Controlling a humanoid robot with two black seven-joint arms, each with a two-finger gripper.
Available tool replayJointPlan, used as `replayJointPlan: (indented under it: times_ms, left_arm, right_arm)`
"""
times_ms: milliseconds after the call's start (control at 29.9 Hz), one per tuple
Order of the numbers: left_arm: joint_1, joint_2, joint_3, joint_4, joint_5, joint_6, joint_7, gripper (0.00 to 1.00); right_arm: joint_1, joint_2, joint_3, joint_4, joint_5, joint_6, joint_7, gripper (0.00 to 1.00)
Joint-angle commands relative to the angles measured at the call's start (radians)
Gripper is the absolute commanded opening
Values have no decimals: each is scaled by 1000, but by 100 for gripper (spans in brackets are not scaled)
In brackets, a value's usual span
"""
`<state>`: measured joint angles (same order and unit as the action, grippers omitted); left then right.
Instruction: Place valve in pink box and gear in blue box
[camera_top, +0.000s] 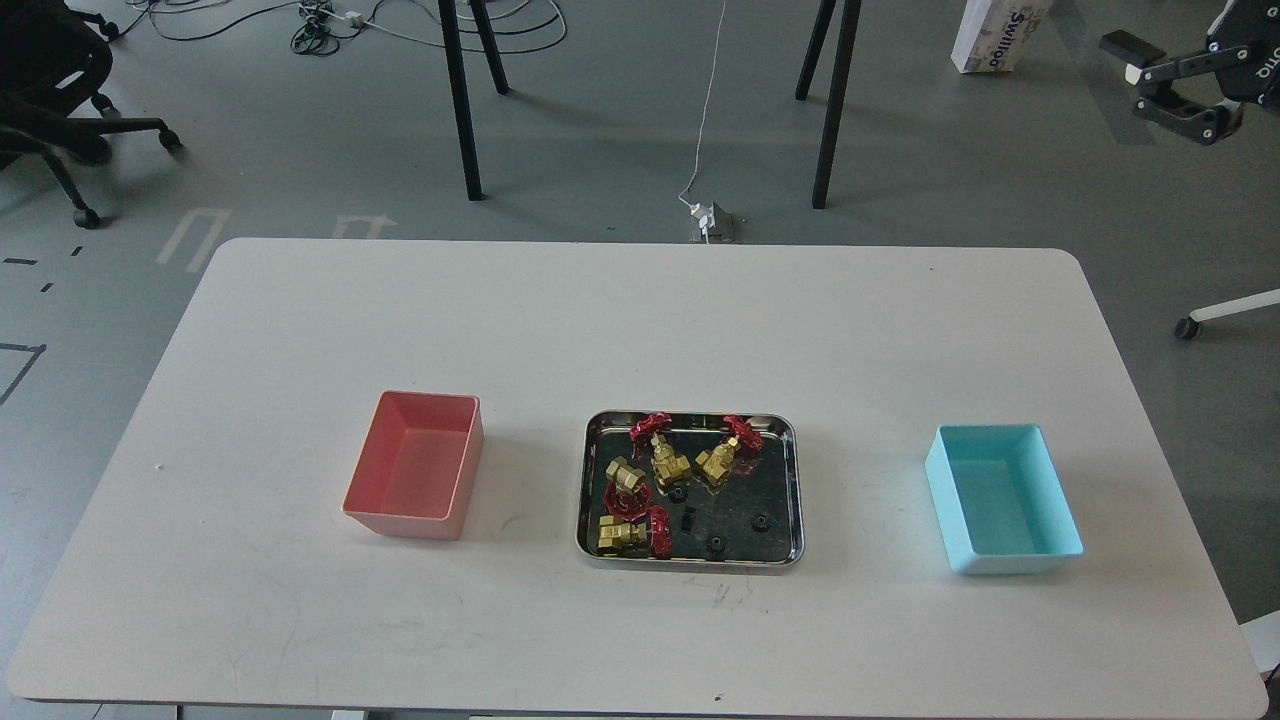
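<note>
From here I see all four valves crowded in the left and centre of the steel tray at the middle of the table. The nearest valve lies on its side at the tray's front left corner, handwheel to the right. The black gears sit in the tray's right and front part; one gear lies alone, clear of the brass. The pink box stands well to the left of the tray, the blue box well to the right, both showing bare floors.

I judge the valves rigid, dense for their size, and slick on the brass, so I would close across the squarish body rather than the spoked wheel, which could turn or slip. The gears look thin, light and flat on shiny metal, hard to pinch; I would come straight down across the rim.

My right gripper hangs high at the upper right, away from the table, jaws parted and holding nothing. My left gripper is out of sight.
</note>
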<state>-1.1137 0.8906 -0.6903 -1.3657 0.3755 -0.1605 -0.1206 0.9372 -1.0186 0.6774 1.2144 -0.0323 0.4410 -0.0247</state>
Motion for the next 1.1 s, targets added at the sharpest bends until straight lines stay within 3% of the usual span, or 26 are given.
replayJointPlan:
  times_ms: [0,33,134,201,301,401,468,569,669,803,1003,1070]
  left_arm:
    - [11,7,-15,-1,6,7,-16,100]
    - [15,8,-12,-3,16,7,-36,100]
    - [23,10,-11,-4,86,10,-167,100]
    - [23,10,-18,-4,86,16,-207,100]
    - [22,28,-28,-6,72,-19,-217,100]
    - [23,59,-63,5,95,-149,-226,100]
    - [22,47,-61,23,158,-172,-229,100]
    - [29,5,-34,17,247,-206,-215,100]
    - [34,-9,78,-19,414,-220,-192,100]
    - [43,-80,142,-102,861,-96,-174,98]
    - [68,-280,297,-119,1498,-2,-41,98]
    - [81,-352,352,-112,1650,7,-14,98]
  right_arm:
    - [0,0,-4,5,0,-2,-1,99]
    - [0,0,-4,5,0,-1,-1,99]
    - [2,2,-2,5,-1,1,-1,99]
    - [5,3,-2,5,-1,1,-1,99]
    - [6,5,-2,5,-3,4,-1,99]
    - [8,8,1,4,-3,5,0,99]
    - [8,6,7,5,-3,5,2,99]
    - [9,6,28,1,-6,4,2,99]
    - [28,6,44,-1,-14,1,2,99]
    - [54,6,41,-7,-20,-2,-4,99]
    - [57,8,36,-9,-83,-16,-6,99]
    - [57,8,36,-9,-100,-15,-4,99]
